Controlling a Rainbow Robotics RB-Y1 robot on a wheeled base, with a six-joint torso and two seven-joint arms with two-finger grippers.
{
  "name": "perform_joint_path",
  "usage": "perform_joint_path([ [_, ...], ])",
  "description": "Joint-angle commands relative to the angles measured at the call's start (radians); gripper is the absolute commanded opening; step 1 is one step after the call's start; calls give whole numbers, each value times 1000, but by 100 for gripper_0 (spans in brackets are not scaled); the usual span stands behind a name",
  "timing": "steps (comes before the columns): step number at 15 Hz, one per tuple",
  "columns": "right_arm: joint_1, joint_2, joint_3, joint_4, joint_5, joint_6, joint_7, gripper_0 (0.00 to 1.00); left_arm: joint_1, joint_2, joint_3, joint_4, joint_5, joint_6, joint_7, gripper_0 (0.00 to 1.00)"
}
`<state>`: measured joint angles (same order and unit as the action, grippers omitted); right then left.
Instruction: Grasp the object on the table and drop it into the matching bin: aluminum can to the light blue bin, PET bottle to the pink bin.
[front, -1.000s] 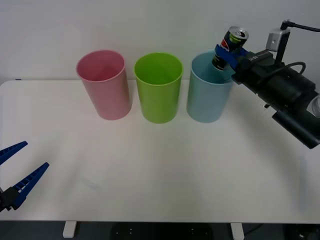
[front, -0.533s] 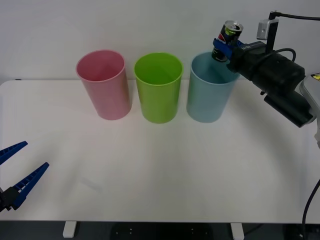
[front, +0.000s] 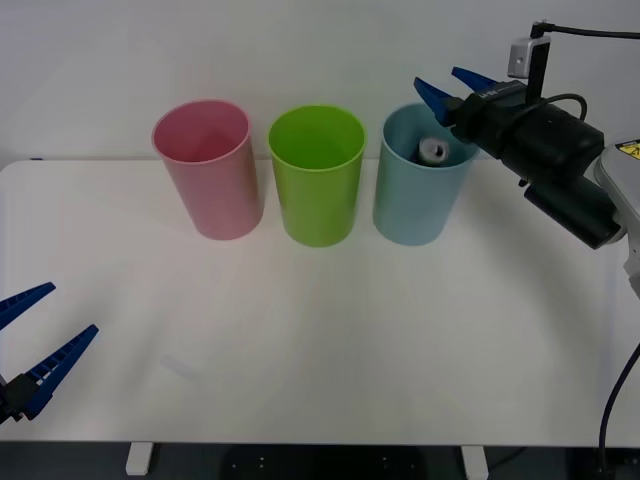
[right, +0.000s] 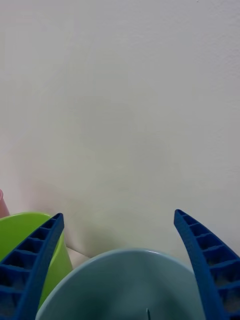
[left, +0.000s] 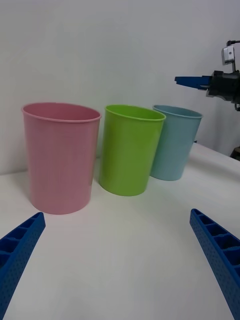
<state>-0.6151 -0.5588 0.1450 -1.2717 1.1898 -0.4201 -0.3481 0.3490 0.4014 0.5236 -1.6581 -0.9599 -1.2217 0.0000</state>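
The small dark aluminum can with its silver top lies inside the tall light blue plastic bin, seen through the bin's open mouth, touching nothing that grips it. Just above that bin's rim hangs the right gripper, its blue ribbed fingers spread wide apart and empty; from its wrist the light blue rim curves between the two fingers. Beside the light blue bin stands a lime green plastic bin, then the tall pink plastic bin, all upright in a row on the wide white table. The left gripper is parked well above the table's near left edge, fingers spread, holding nothing.
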Motion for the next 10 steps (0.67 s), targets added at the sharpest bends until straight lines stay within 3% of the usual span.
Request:
perform_joint_path([
  [1, 0, -3, -1, 0, -1, 0, 1, 100, 0, 0, 0, 0, 0, 0, 0, 100],
  [5, 20, -13, 1, -8, -38, -39, 11, 100, 0, 0, 0, 0, 0, 0, 0, 100],
  [10, 178, -70, -2, -198, -99, -39, 29, 100, 0, 0, 0, 0, 0, 0, 0, 100],
])
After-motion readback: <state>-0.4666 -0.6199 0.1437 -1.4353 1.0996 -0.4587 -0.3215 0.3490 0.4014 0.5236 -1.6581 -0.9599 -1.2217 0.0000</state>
